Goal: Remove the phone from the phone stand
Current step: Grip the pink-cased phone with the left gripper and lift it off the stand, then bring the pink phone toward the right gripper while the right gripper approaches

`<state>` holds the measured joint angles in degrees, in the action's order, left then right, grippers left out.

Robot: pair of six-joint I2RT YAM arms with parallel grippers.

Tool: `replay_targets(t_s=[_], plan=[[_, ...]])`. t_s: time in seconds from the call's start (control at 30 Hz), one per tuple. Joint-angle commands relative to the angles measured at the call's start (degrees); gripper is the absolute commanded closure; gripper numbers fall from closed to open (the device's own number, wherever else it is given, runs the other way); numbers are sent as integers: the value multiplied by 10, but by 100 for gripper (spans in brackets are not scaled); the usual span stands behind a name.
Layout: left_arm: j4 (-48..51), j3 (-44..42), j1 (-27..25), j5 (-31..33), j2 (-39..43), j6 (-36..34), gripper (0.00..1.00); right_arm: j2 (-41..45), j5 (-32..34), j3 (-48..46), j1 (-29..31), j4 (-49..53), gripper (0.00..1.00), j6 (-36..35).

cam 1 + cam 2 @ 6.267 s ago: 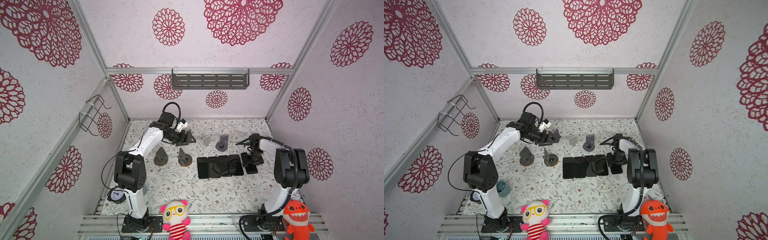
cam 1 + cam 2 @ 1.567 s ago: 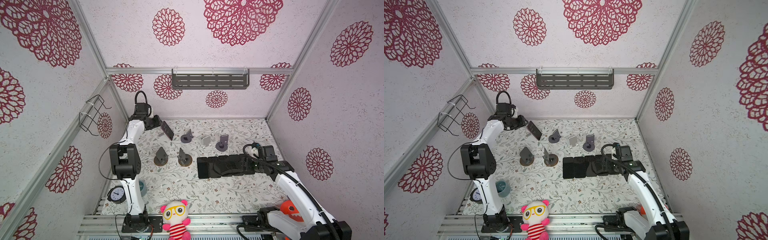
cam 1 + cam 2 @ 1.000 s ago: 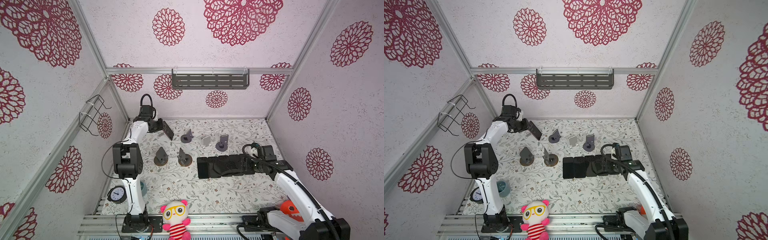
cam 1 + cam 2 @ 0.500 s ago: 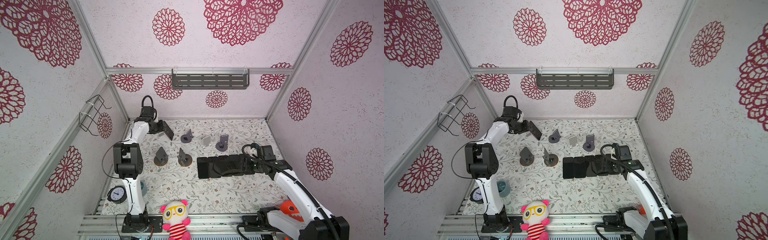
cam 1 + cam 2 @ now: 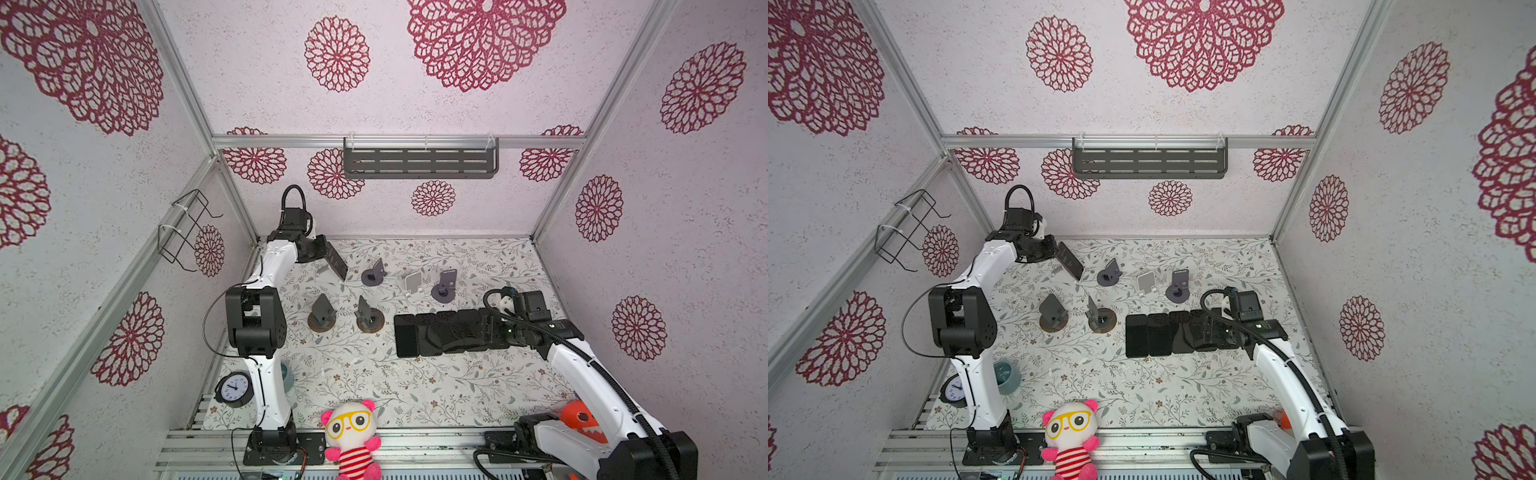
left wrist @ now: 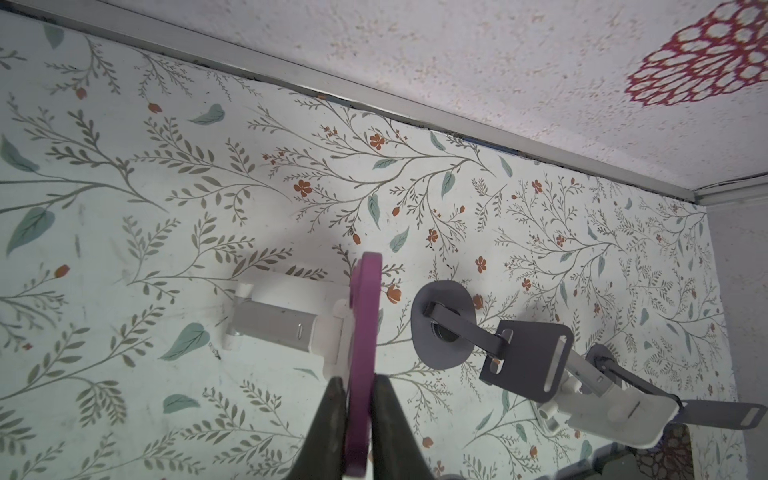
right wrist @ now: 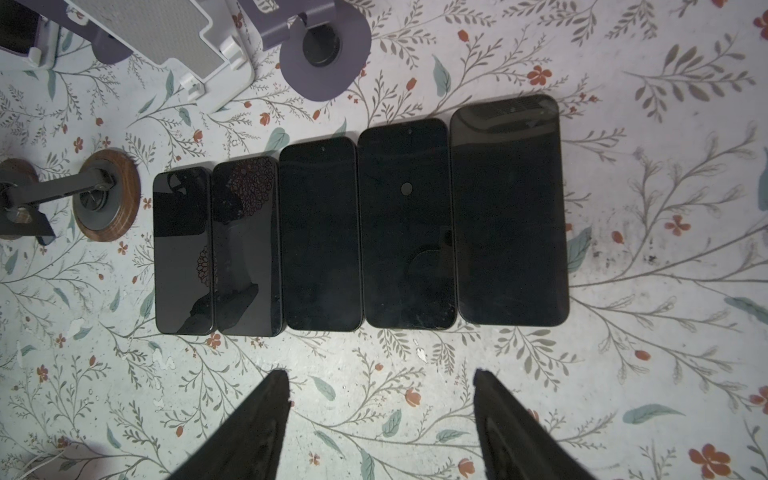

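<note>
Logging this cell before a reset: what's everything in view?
flat phones: five, black, row right of centre
held phone: one, purple edge, back left
phone stands: six, white, grey-purple, wood-based, mid-table
clock: one, black, front left
cup: one, blue-grey, front left
pink plush: one, pink-white, front edge
orange plush: one, orange, front right
shelf: one, dark grey, back wall
wire basket: one, black, left wall
left tool: one, black, shut on held phone
right tool: one, black, open beside flat phones

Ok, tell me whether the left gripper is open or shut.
Shut. In the left wrist view the left gripper pinches the purple phone edge-on, both fingers against its faces, no gap showing.
</note>
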<state>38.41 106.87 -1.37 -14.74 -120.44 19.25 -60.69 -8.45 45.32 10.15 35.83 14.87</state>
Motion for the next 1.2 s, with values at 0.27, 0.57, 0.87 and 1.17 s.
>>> replay_targets(t_s=[0.27, 0.57, 0.87, 1.17], plan=[[18, 26, -2, 2, -6, -11, 97, 12, 0, -6, 0, 0, 27, -7], [44, 55, -4, -20, 19, -22, 99, 18, -21, 1, 2, -8, 28, -19], [72, 79, -8, -47, 73, -22, 100, -3, -24, 79, 27, -8, 28, -38], [73, 8, -19, -160, 191, 5, 100, -54, 14, 190, 149, 30, 27, -84]])
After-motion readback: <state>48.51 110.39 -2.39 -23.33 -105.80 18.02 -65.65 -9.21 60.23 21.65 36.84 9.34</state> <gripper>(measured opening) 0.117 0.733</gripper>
